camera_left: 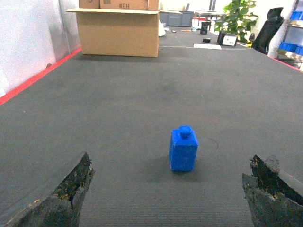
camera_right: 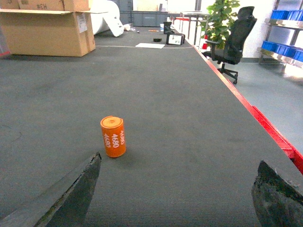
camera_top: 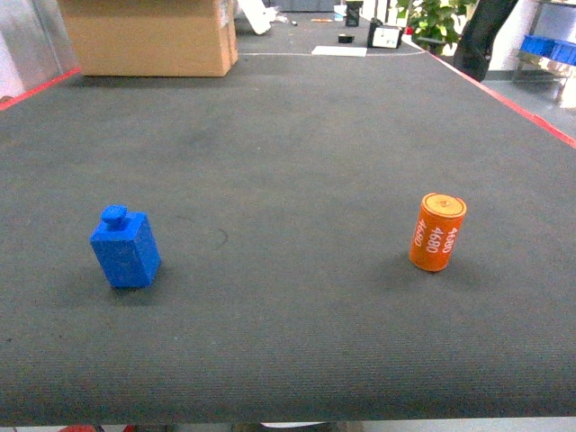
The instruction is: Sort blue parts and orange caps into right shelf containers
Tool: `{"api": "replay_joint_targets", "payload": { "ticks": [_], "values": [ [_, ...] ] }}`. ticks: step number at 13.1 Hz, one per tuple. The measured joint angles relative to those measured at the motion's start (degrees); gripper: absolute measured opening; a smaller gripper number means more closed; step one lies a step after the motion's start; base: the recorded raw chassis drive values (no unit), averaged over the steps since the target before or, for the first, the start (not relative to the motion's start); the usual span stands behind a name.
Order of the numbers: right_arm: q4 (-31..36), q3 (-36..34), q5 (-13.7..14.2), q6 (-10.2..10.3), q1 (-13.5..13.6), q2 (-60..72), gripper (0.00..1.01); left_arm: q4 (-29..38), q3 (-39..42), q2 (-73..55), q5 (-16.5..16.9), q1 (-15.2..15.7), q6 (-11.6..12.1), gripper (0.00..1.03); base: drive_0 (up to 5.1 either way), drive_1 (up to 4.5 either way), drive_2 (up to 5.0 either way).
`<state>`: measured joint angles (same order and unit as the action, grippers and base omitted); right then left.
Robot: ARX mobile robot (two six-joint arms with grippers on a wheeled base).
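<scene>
both pairs of fingers spread wide over dark ribbed mat; cardboard box behind.

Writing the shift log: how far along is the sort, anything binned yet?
Nothing looks done. The blue part and the orange cap both stand upright on the dark table, well apart. Nothing in hand: the left gripper is open in front of the blue part, the right gripper open in front of the cap, neither touching. Left: grasp both and carry them to the blue containers on the shelf.
</scene>
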<state>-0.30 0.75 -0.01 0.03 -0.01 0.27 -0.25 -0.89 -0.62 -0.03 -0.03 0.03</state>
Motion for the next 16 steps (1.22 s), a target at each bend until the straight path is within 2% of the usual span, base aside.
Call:
{"api": "replay_joint_targets", "payload": {
  "ticks": [12, 13, 14, 15, 16],
  "values": [
    [0.0, 0.0, 0.0, 0.0, 0.0, 0.0, 0.98, 0.0, 0.0, 0.0, 0.0, 0.0, 0.0, 0.98, 0.0, 0.00, 0.0],
    [-2.8, 0.7, 8.3, 1.0, 3.7, 1.9, 0.98, 0.0, 0.0, 0.0, 0.0, 0.0, 0.0, 0.98, 0.0, 0.00, 0.0],
    [-0.6, 1.0, 16.7, 4.1, 8.4, 6.6, 0.98, -3.6, -1.2, -2.9, -9.0, -4.1, -1.2, 0.98, 0.0, 0.00, 0.0],
    [10.8, 2.3, 22.4, 6.0, 12.5, 16.0, 0.98, 6.6, -2.2, -18.0, -24.5, -12.6, -2.2, 0.98, 0.0, 0.00, 0.0],
    [16.3, 3.2, 22.0, 6.0, 12.3, 21.7, 0.98, 12.1, -2.7, -23.4, -25.2, -12.4, -2.2, 0.98, 0.0, 0.00, 0.0]
  ]
}}
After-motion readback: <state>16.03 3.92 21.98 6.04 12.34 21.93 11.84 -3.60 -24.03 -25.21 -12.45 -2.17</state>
